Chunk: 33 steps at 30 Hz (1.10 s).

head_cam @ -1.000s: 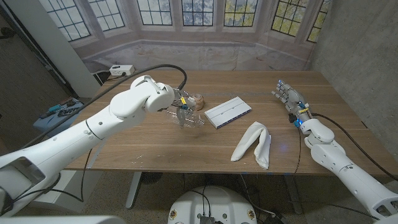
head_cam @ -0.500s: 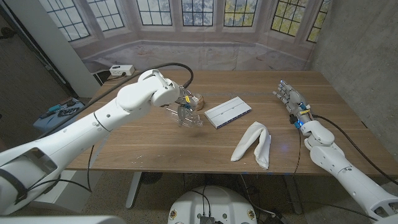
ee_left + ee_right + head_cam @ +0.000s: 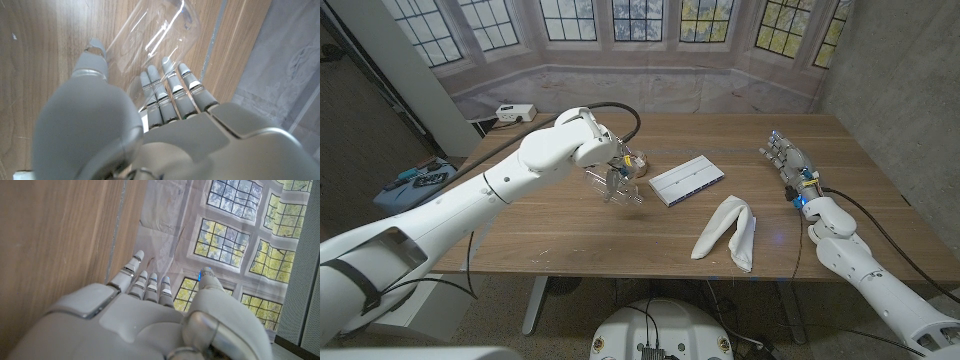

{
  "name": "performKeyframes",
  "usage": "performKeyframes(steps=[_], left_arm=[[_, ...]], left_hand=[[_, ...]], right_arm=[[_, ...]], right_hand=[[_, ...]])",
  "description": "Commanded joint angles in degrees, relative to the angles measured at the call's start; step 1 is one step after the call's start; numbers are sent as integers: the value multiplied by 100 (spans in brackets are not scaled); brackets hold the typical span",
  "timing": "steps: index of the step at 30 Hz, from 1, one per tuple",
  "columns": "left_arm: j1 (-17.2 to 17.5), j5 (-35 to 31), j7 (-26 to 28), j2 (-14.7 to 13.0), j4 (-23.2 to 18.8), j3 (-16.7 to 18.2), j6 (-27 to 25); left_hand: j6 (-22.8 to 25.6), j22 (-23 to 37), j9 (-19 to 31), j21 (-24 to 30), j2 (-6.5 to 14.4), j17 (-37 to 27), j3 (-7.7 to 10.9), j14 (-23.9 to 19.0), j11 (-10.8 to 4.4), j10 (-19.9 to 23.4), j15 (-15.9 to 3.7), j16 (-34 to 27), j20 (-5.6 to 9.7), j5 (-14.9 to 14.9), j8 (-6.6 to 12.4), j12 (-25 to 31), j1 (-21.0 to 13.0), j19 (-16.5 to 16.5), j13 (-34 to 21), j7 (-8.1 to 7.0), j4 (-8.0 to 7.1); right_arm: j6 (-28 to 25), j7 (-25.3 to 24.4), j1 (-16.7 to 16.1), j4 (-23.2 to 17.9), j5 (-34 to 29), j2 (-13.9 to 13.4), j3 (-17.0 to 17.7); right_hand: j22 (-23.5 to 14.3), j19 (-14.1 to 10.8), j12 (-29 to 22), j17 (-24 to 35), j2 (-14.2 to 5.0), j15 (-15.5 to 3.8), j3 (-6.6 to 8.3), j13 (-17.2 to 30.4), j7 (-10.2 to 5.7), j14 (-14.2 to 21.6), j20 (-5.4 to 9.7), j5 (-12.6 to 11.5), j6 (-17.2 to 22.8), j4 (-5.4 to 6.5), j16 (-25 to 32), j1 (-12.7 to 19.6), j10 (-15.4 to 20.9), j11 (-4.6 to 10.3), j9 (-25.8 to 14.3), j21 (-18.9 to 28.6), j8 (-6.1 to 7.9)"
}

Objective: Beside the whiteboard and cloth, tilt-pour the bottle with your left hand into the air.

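Holding a clear plastic bottle above the wooden table, the left hand has its fingers and thumb closed around the transparent body, as the left wrist view shows from close. In the head view the bottle is tilted over, not upright, and it hangs in the air over the table's left half, at about 10 o'clock from the table's middle. I cannot tell from the pictures which end of the bottle is lower, because the plastic is transparent and partly hidden by the hand. The whiteboard, a small white board with dark blue marks along one side edge, lies flat on the table at about 3 o'clock from the bottle, near it but not touching. The white cloth lies crumpled and folded at about 5 o'clock from the whiteboard, just beside it with a small gap of bare wood between them. The right hand is well apart from these things, at about 3 o'clock from the whiteboard, near the table's right edge. It holds nothing, and its fingers are stretched out close side by side with the thumb a little apart. Behind the table there is a backdrop printed with windows
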<state>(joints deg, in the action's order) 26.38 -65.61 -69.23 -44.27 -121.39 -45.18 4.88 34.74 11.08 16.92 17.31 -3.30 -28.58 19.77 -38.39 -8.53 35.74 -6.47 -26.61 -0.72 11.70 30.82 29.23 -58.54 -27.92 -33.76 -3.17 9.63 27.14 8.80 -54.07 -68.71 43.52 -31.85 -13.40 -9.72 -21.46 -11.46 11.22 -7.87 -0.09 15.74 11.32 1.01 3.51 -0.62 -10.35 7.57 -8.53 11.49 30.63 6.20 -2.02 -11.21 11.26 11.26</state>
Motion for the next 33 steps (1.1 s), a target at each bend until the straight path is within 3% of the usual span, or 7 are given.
performKeyframes(steps=[1, 24, 33], left_arm=[[-68, -315, -189, 72, 84, -118, 290], [-109, -908, -431, 257, 189, -251, 523], [-158, -848, -486, 351, 280, -253, 567]], left_hand=[[1038, 7, 5, -25, 923, -59, 125, -341, -271, 340, -337, -58, 20, 27, 334, 37, -650, 19, -189, 91, -60], [1027, 10, -16, -31, 929, -117, 140, -347, -258, 365, -324, -57, 11, 52, 379, 18, -622, 11, -259, 117, -71], [1033, 11, -25, -35, 922, -130, 149, -368, -270, 373, -321, -54, 6, 58, 401, 10, -620, 10, -287, 120, -65]], right_arm=[[63, -40, 44, 25, -51, 76, -35], [78, 51, 228, 229, -22, 163, -66], [121, 132, 268, 336, 8, 186, -58]], right_hand=[[-9, -49, -17, 2, 3, 14, 23, 26, 8, 50, 14, -27, 66, -6, 37, 47, 56, -19, -10, -13, 28], [-9, -48, -18, 2, 1, 7, 26, 26, 6, 61, 12, -29, 88, -6, 39, 60, 70, -22, -10, -18, 33], [-9, -52, -16, 3, -1, 11, 26, 26, 5, 60, 9, -29, 98, -3, 39, 62, 68, -10, -10, -17, 34]])
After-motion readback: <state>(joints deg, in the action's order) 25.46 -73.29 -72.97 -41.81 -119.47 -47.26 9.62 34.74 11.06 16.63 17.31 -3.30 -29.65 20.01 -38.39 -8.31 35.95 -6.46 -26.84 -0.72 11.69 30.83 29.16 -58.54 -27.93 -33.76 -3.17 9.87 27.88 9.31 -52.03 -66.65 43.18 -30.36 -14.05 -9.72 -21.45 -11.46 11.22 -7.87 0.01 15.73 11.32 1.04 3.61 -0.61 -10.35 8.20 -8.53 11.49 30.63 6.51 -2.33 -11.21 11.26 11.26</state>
